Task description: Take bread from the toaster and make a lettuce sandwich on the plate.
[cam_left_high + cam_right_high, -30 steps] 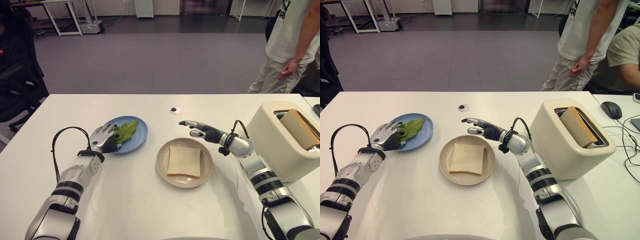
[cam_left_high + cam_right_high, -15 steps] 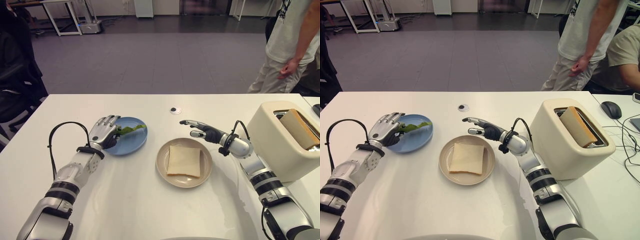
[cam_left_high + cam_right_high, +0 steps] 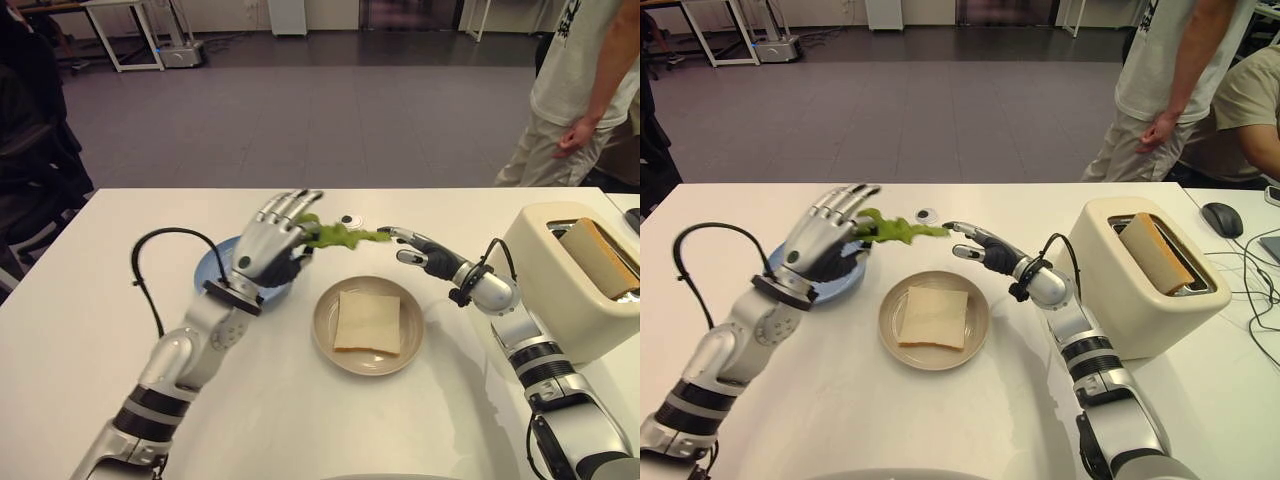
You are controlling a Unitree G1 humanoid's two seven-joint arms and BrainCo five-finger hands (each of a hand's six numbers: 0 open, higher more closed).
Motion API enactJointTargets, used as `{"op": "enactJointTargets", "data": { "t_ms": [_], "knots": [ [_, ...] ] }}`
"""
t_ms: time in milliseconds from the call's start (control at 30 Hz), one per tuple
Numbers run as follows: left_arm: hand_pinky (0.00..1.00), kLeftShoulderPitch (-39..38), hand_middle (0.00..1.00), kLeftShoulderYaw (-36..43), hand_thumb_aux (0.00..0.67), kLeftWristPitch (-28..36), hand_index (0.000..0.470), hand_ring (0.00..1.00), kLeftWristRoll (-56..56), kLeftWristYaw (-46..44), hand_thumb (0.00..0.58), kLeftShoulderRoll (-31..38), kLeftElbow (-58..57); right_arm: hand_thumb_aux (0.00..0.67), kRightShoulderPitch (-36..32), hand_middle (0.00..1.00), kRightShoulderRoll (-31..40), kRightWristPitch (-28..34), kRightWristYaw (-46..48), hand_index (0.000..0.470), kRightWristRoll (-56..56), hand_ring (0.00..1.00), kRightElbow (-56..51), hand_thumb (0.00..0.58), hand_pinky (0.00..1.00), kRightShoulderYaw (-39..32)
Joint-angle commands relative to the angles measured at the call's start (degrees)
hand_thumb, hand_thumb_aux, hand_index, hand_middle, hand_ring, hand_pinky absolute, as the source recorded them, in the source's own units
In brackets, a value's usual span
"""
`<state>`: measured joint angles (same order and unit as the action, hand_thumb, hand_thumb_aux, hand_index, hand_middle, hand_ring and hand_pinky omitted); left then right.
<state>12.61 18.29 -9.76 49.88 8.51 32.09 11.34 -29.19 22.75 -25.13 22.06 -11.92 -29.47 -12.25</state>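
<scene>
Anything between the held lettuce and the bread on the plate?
Nothing visible. The green lettuce leaf in the left hand hangs beyond the round beige plate; the white bread slice lies bare. The right hand is at the leaf's tip, off the plate.

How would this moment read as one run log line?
left hand: holds lettuce aloft | right hand: open, near lettuce | bread: on plate | toaster: second slice inside

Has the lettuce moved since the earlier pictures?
Yes. The left hand lifted the lettuce off the blue plate and carried it rightward, toward the beige plate holding the bread.
</scene>
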Motion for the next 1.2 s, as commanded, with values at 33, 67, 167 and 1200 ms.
{"op": "enactJointTargets", "data": {
  "t_ms": [33,67,167,1200],
  "knots": [
    [0.0,-3.1,0.0,5.6,0.67,-0.8,0.47,0.0,4.5,-1.5,0.58,-2.3,-3.5,0.0,-1.6,0.0,0.7,-0.2,-1.1,0.0,-0.2,0.0,-0.8,0.0,0.0,1.7],
    [0.0,-3.8,0.0,6.3,0.67,-1.0,0.47,0.0,5.5,-1.4,0.58,-2.3,-4.5,0.0,-1.8,0.0,0.7,-0.2,-1.3,0.0,-0.3,0.0,-0.8,0.0,0.0,1.9],
    [0.0,-5.2,0.0,8.1,0.67,-1.3,0.47,0.0,8.0,-1.2,0.58,-2.5,-6.2,0.0,-2.2,0.0,1.0,-0.3,-1.8,0.0,-0.6,0.0,-1.1,0.0,0.0,2.3],
    [0.0,-16.7,0.0,-5.2,0.0,-14.2,0.0,0.0,-33.7,-4.1,0.0,-11.3,-5.6,0.0,0.6,0.0,21.1,5.0,0.3,0.0,1.6,0.0,33.9,0.0,0.0,23.1]
  ]
}}
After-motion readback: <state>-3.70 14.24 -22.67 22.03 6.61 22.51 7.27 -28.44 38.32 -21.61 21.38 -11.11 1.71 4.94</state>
